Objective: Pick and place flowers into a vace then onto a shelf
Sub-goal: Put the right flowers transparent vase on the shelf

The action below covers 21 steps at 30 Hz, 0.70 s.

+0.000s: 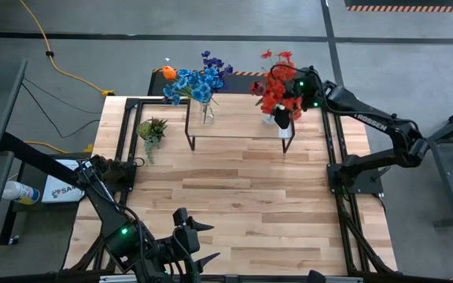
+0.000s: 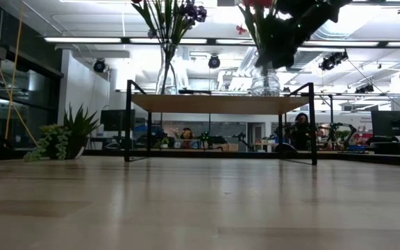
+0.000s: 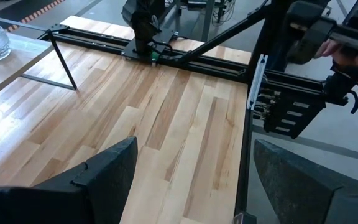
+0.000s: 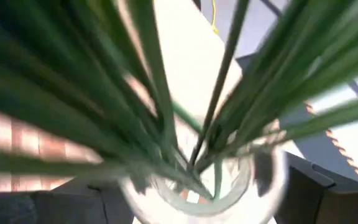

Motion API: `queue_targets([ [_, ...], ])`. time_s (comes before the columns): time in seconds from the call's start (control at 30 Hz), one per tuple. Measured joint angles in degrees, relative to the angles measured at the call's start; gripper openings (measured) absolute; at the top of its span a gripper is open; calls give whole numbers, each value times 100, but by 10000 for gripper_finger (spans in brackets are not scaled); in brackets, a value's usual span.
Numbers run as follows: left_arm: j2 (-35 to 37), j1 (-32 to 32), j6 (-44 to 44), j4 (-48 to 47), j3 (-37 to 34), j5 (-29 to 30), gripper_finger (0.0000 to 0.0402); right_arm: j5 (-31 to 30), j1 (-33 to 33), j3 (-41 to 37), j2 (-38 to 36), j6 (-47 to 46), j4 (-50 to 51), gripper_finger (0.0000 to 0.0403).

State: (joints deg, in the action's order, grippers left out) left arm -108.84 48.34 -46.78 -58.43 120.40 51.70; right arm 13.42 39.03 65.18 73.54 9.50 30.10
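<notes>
While the right claw hangs among the red flowers at the shelf's right end, I judge the step in hand to be letting go of that vase and backing clear. The glass stands on the board, stems splaying up around my wrist camera. I can't make out its fingers among the stems, so I can't tell whether they have released. To do this well I'd lift straight and slowly, so no stem snags and tips the glass. The blue and purple flowers already sit in their own vase at the left end. My left claw waits spread open and empty above the near surface.
</notes>
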Motion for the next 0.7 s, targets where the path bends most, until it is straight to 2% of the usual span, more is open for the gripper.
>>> queue_targets([
  [0.27,0,0,0,-2,0,0,353,-18,0,491,-2,250,890,278],
  [0.37,0,0,0,-8,1,0,353,-299,-2,517,-2,356,1200,278],
  [0.47,0,0,0,-9,0,0,353,-556,0,517,-6,379,1287,278],
  [0.7,0,0,0,-9,0,-2,353,-667,0,517,-246,452,1412,278],
])
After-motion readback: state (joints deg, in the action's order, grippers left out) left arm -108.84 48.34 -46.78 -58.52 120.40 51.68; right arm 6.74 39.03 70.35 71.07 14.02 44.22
